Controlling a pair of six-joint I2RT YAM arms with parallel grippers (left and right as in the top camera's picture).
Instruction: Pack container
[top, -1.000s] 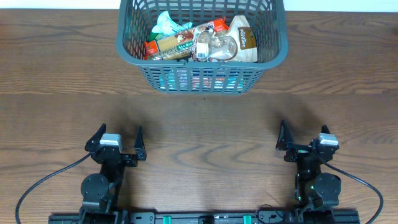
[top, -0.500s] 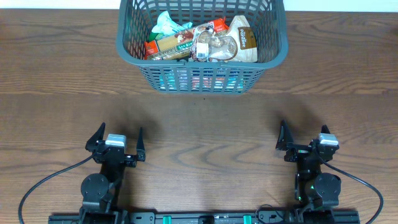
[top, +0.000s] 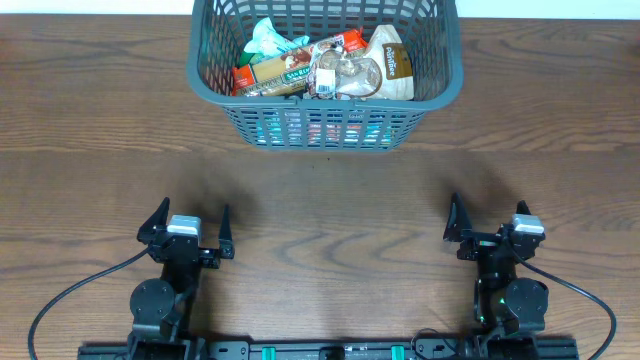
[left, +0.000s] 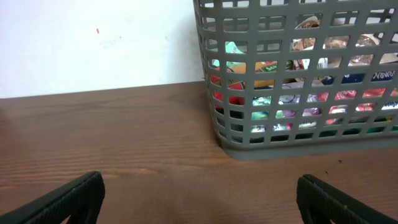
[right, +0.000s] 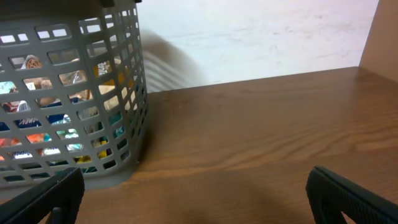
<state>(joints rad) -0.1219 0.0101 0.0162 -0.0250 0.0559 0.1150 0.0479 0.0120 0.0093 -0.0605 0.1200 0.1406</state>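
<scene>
Dark grey lattice container (top: 325, 120) holds multicoloured packets (top: 320, 68); brown wood-grain bench (top: 320, 210); black end effectors.

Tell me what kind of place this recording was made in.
Probably a robotics lab bench, not a home or shop: a wood-grain table against a plain white wall, the left gripper and right gripper open at its near edge, and a container of grocery packets as the prop.

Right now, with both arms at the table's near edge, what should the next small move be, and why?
Probably none; I would leave both arms parked. The container already holds a pile of groceries, no loose item shows on the table, and the left gripper and right gripper stand open and empty, well short of it. The packing looks finished.
</scene>
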